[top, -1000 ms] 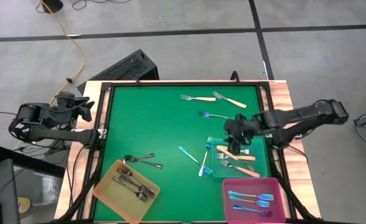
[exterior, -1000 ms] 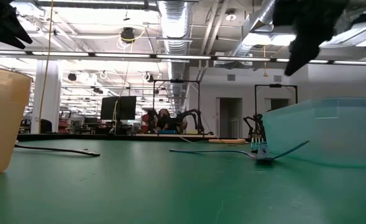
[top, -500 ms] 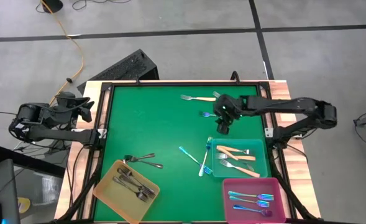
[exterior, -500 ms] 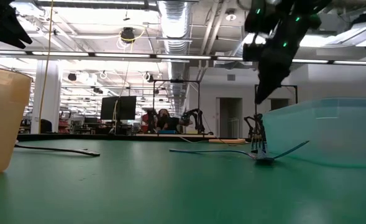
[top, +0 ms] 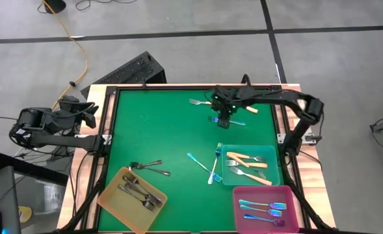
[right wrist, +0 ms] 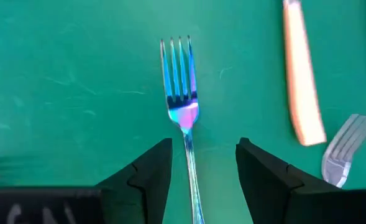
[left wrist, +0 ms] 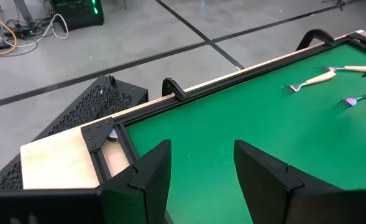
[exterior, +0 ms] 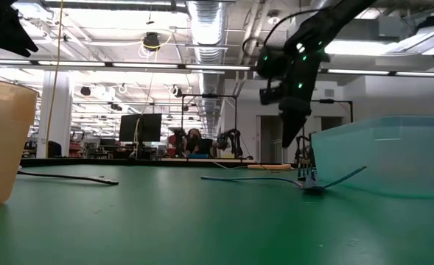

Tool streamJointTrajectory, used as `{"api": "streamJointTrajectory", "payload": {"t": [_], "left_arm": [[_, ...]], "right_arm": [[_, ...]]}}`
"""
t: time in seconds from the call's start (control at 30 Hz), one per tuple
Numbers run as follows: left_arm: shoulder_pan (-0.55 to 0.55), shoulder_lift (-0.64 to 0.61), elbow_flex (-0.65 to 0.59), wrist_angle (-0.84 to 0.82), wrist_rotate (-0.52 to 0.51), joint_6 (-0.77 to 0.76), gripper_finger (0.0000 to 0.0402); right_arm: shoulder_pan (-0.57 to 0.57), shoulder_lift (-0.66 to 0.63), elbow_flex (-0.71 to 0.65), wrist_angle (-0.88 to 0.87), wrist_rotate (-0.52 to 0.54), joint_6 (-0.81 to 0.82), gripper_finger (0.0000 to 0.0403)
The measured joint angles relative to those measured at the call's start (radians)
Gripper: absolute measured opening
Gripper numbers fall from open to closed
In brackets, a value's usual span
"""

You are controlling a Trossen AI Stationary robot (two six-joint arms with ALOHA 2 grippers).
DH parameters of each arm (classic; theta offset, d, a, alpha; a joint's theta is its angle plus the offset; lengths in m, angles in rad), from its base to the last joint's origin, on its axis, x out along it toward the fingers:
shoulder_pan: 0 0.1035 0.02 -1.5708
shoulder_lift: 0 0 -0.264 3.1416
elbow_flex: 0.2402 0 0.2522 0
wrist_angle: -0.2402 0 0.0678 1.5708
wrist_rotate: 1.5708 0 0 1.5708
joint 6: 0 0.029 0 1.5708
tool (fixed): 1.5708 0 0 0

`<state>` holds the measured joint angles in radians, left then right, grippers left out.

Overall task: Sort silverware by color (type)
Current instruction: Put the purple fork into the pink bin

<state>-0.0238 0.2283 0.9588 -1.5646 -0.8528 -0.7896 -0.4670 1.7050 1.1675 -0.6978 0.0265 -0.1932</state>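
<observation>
- The right gripper (top: 222, 118) hovered near the desk's far edge over an iridescent fork (right wrist: 183, 112), jaws spread to either side of its handle, gripping nothing.
- Two cream-handled forks (top: 207, 103) lay just beside it.
- The left gripper (left wrist: 201, 180) waited off the desk's left edge, jaws parted and empty.

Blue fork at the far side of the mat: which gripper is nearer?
Right. The right gripper hangs directly over the blue fork, jaws open with the handle lined up between them. The left gripper waits open off the mat's left edge, far from it.
</observation>
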Motion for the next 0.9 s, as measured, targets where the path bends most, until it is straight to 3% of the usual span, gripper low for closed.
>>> {"api": "streamJointTrajectory", "payload": {"t": [0.23,0.57,0.7,0.9], "left_arm": [[0.000,0.000,0.000,0.000,-0.002,0.040,0.0158],[0.000,0.000,0.000,0.000,-0.026,0.044,0.0158],[0.000,0.000,0.000,0.000,-0.026,0.044,0.0158],[0.000,0.000,0.000,0.000,-0.026,0.044,0.0158]], "right_arm": [[0.002,0.118,0.013,-0.010,-0.005,0.007,0.0199],[-0.005,0.166,0.013,-0.012,0.014,0.048,0.0194],[-0.005,0.167,0.013,-0.013,0.014,0.083,0.0169],[-0.005,0.167,0.013,-0.017,0.022,0.088,0.0098]]}}
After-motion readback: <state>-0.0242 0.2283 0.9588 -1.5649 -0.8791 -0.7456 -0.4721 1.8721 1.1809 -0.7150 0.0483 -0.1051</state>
